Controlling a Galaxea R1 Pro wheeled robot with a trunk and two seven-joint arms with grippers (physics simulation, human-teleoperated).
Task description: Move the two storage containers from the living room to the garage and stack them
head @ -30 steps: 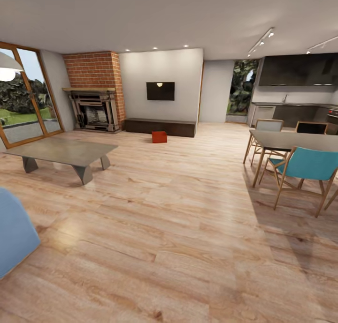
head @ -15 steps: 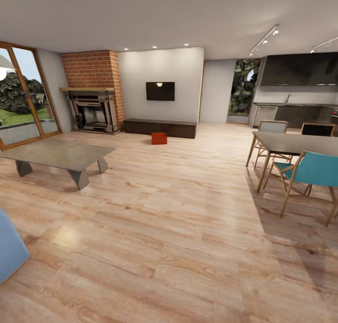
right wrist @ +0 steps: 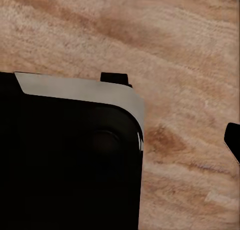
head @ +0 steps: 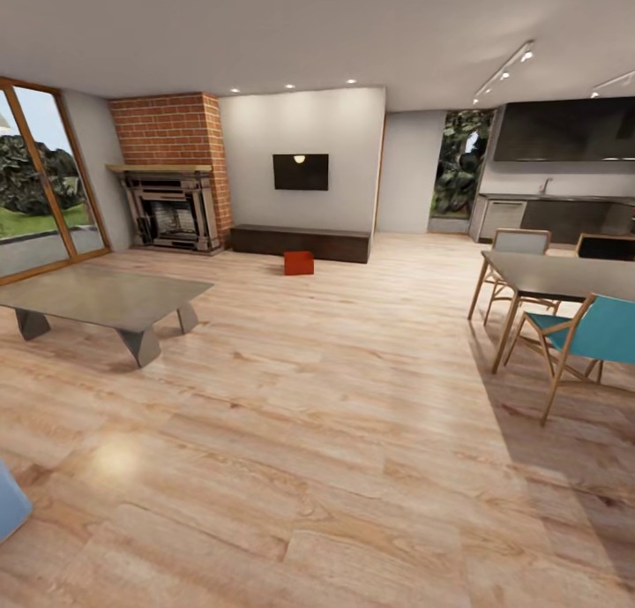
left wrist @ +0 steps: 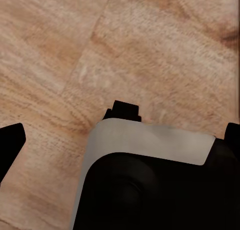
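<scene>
room: I'm standing in the living room, looking across its light wood plank floor [head: 335,431] toward the far wall.
container: one orange-red rectangular plastic storage container [head: 299,262] is sitting on the planks far ahead, just in front of the long dark low cabinet [head: 300,240] under the black wall TV [head: 301,171]. Too small to say whether it is a single bin or two stacked.
left side: red brick fireplace [head: 174,174] is sitting in the corner, wood-framed glass patio doors [head: 40,184] beside it, grey low coffee table [head: 99,299] nearer me, blue sofa corner [head: 11,506] at the frame edge.
right side: grey dining table [head: 564,275] with wooden chairs, one teal-seated chair [head: 586,334] nearest; dark kitchen units [head: 564,184] behind.
left gripper: my left wrist camera is looking down at planks over a black and grey housing [left wrist: 145,185]; dark finger tips are poking in at both edges, so I can't tell its opening.
right gripper: same picture, black housing [right wrist: 65,155] over planks; can't tell its opening either.
</scene>
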